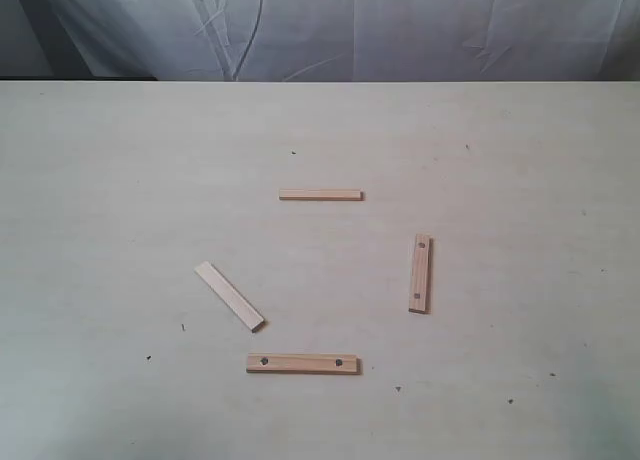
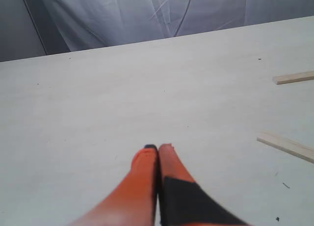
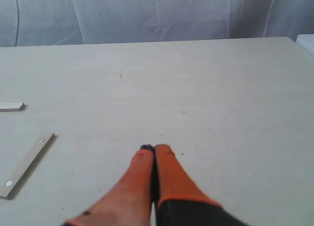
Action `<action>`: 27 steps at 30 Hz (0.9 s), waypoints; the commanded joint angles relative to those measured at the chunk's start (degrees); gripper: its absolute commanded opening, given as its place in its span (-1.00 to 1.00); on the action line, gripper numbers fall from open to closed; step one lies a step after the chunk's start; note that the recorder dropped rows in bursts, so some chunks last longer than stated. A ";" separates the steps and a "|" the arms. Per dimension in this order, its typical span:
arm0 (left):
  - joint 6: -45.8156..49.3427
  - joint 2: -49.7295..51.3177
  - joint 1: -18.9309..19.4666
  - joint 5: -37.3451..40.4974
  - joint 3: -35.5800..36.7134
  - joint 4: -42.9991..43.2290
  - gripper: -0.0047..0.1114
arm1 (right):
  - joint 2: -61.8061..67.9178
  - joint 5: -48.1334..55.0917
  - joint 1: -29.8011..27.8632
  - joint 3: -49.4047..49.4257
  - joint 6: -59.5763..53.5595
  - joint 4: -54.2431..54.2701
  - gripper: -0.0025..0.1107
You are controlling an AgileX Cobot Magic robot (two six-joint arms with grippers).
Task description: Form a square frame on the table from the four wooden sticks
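Observation:
Four wooden sticks lie apart on the table (image 1: 120, 180), roughly ringing an open space without touching. The far stick (image 1: 321, 195) lies crosswise. The right stick (image 1: 421, 273) runs near to far and shows small dark holes. The near stick (image 1: 302, 363) has two holes. The left stick (image 1: 229, 296) lies diagonally. No square frame is formed. My left gripper (image 2: 158, 148) is shut and empty over bare table, with two sticks (image 2: 287, 146) (image 2: 293, 78) off to its side. My right gripper (image 3: 154, 149) is shut and empty, a holed stick (image 3: 27, 165) beside it. Neither arm shows in the exterior view.
A crumpled grey-white cloth backdrop (image 1: 330, 25) hangs behind the table's far edge. Tiny dark specks dot the tabletop. A white object (image 3: 306, 42) sits at the table's far corner in the right wrist view.

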 commanded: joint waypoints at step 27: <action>-0.06 -0.33 -0.47 -0.95 0.29 0.06 -0.92 | -0.44 -28.16 -0.36 0.15 0.00 -0.09 -0.95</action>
